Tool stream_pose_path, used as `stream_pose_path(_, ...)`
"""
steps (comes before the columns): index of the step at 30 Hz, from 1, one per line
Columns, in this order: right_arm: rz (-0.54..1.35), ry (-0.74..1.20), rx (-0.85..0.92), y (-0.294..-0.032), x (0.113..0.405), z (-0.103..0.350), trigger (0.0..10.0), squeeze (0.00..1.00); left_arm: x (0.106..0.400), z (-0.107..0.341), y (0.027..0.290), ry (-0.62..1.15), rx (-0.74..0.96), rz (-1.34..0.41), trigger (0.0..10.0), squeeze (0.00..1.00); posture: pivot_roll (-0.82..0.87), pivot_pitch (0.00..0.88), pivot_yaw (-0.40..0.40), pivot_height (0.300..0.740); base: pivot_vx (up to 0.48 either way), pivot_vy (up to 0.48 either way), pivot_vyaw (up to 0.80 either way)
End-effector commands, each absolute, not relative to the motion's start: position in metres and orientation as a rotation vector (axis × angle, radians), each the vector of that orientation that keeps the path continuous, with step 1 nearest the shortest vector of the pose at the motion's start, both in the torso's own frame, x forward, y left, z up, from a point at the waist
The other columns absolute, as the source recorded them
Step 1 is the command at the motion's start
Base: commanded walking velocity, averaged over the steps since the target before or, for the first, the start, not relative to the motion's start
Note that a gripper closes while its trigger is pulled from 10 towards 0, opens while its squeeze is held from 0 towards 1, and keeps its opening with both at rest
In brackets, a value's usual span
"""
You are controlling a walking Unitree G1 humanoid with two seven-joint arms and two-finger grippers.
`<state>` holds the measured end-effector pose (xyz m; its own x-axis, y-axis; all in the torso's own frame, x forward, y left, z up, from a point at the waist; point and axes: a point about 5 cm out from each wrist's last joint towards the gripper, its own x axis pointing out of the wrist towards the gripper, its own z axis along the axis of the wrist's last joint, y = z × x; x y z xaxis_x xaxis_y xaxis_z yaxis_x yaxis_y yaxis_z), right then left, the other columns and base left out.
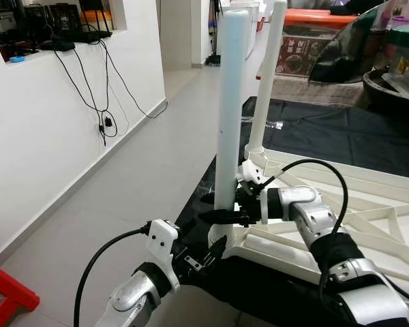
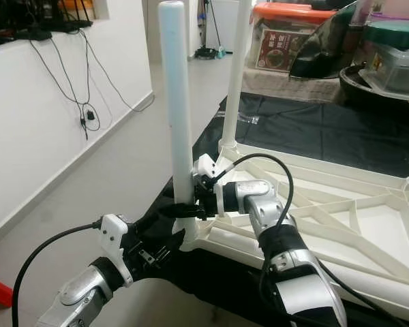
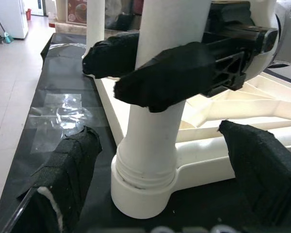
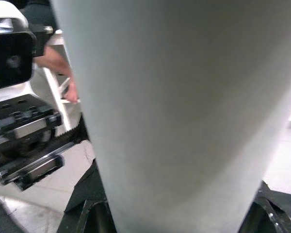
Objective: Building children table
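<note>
The near table leg (image 1: 230,116) hides the right hand (image 1: 225,216) fingertips behind it; the far leg (image 1: 267,75) top is cut off; shelf clutter (image 1: 34,27) is indistinct.

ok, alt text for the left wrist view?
The right hand grips a white table leg just above its socket in the upturned white tabletop. The left hand's open fingers flank the socket, over black sheeting.

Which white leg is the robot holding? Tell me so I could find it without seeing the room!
Find the big white tabletop lying upside down on the black sheet. Two white legs stick straight up from its corners nearest the white wall. It's the near leg, the one with the right tool clamped round it just above its socket; the far leg stands with nothing touching it.
</note>
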<state>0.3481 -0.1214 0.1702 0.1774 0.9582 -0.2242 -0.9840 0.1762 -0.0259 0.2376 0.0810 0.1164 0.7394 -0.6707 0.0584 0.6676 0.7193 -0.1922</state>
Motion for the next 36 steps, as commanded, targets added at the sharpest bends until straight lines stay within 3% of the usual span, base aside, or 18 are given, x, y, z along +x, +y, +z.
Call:
stream_pose_path(1, 1.289, 0.192, -0.220, -0.121, 0.353, 0.165, 0.0, 0.00, 0.236, 0.113, 0.082, 0.027, -0.199, -0.747, 10.0, 0.00, 0.07, 0.000, -0.009, 0.740, 0.000, 0.000, 0.00)
stream_pose_path(7, 1.067, 0.120, -0.211, -0.127, 0.365, 0.171, 0.0, 0.00, 0.235, 0.112, 0.082, 0.029, -0.200, -0.748, 10.0, 0.00, 0.06, 0.000, -0.007, 0.740, 0.000, 0.000, 0.00)
stream_pose_path(9, 0.892, 0.108, -0.167, -0.132, 0.372, 0.173, 0.0, 0.00, 0.235, 0.112, 0.082, 0.030, -0.200, -0.747, 10.0, 0.00, 0.06, 0.000, -0.004, 0.740, 0.000, 0.000, 0.00)
stream_pose_path(11, 0.386, 0.151, -0.087, -0.156, 0.382, 0.164, 0.0, 0.00, 0.236, 0.113, 0.083, 0.031, -0.199, -0.747, 10.0, 0.00, 0.06, 0.000, 0.004, 0.740, 0.000, 0.000, 0.00)
stream_pose_path(12, 0.175, 0.166, -0.039, -0.168, 0.379, 0.158, 0.0, 0.00, 0.237, 0.113, 0.084, 0.030, -0.199, -0.746, 10.0, 0.00, 0.05, 0.000, 0.009, 0.740, 0.000, 0.000, 0.00)
stream_pose_path(13, 0.175, 0.166, -0.039, -0.168, 0.379, 0.158, 0.0, 0.00, 0.237, 0.113, 0.084, 0.030, -0.199, -0.746, 10.0, 0.00, 0.05, 0.000, 0.009, 0.740, 0.000, 0.000, 0.00)
stream_pose_path(14, 0.014, 0.169, -0.015, -0.175, 0.373, 0.153, 0.0, 0.00, 0.237, 0.113, 0.084, 0.030, -0.199, -0.745, 10.0, 0.00, 0.05, 0.000, 0.009, 0.740, 0.000, 0.000, 0.00)
stream_pose_path(16, 0.014, 0.169, -0.015, -0.175, 0.373, 0.153, 0.0, 0.00, 0.237, 0.113, 0.084, 0.030, -0.199, -0.745, 10.0, 0.00, 0.05, 0.000, 0.009, 0.740, 0.000, 0.000, 0.00)
stream_pose_path(20, -0.402, 0.195, 0.198, -0.167, 0.334, 0.127, 0.0, 0.00, 0.237, 0.114, 0.085, 0.023, -0.193, -0.737, 10.0, 0.00, 0.06, 0.000, 0.003, 0.740, 0.000, 0.000, 0.00)
stream_pose_path(23, -0.458, 0.204, 0.236, -0.162, 0.329, 0.123, 0.0, 0.00, 0.237, 0.114, 0.085, 0.021, -0.192, -0.734, 10.0, 0.00, 0.06, 0.000, 0.003, 0.740, 0.000, 0.000, 0.00)
stream_pose_path(24, -0.444, 0.191, 0.263, -0.156, 0.330, 0.123, 0.6, 0.00, 0.237, 0.115, 0.085, 0.019, -0.192, -0.730, 10.0, 0.00, 0.07, 0.000, -0.002, 0.740, 0.000, 0.000, 0.00)
stream_pose_path(25, -0.425, 0.175, 0.271, -0.151, 0.334, 0.124, 3.3, 0.00, 0.237, 0.115, 0.085, 0.018, -0.192, -0.728, 10.0, 0.00, 0.07, 0.000, -0.001, 0.740, 0.000, 0.000, 0.00)
stream_pose_path(26, -0.425, 0.175, 0.271, -0.151, 0.334, 0.124, 3.3, 0.00, 0.237, 0.115, 0.085, 0.018, -0.192, -0.728, 10.0, 0.00, 0.07, 0.000, -0.001, 0.740, 0.000, 0.000, 0.00)
stream_pose_path(27, -0.371, 0.157, 0.278, -0.145, 0.339, 0.127, 10.0, 0.00, 0.237, 0.115, 0.085, 0.016, -0.193, -0.728, 10.0, 0.00, 0.06, 0.000, -0.002, 0.740, 0.000, 0.000, 0.00)
stream_pose_path(30, -0.336, 0.135, 0.274, -0.141, 0.342, 0.131, 10.0, 0.00, 0.237, 0.115, 0.085, 0.015, -0.193, -0.730, 10.0, 0.00, 0.06, 0.000, -0.003, 0.740, 0.000, 0.000, 0.00)
stream_pose_path(31, -0.290, 0.112, 0.263, -0.137, 0.346, 0.135, 10.0, 0.60, 0.237, 0.115, 0.085, 0.015, -0.194, -0.731, 10.0, 0.00, 0.06, 0.000, -0.002, 0.740, 0.000, 0.000, 0.00)
stream_pose_path(32, -0.244, 0.086, 0.245, -0.137, 0.349, 0.137, 10.0, 1.00, 0.237, 0.115, 0.084, 0.015, -0.195, -0.732, 10.0, 0.00, 0.06, 0.000, -0.003, 0.740, 0.000, 0.000, 0.00)
stream_pose_path(36, -0.197, 0.053, 0.221, -0.140, 0.353, 0.142, 10.0, 1.00, 0.237, 0.115, 0.084, 0.015, -0.195, -0.733, 10.0, 0.00, 0.06, 0.000, -0.004, 0.740, 0.000, 0.000, 0.00)
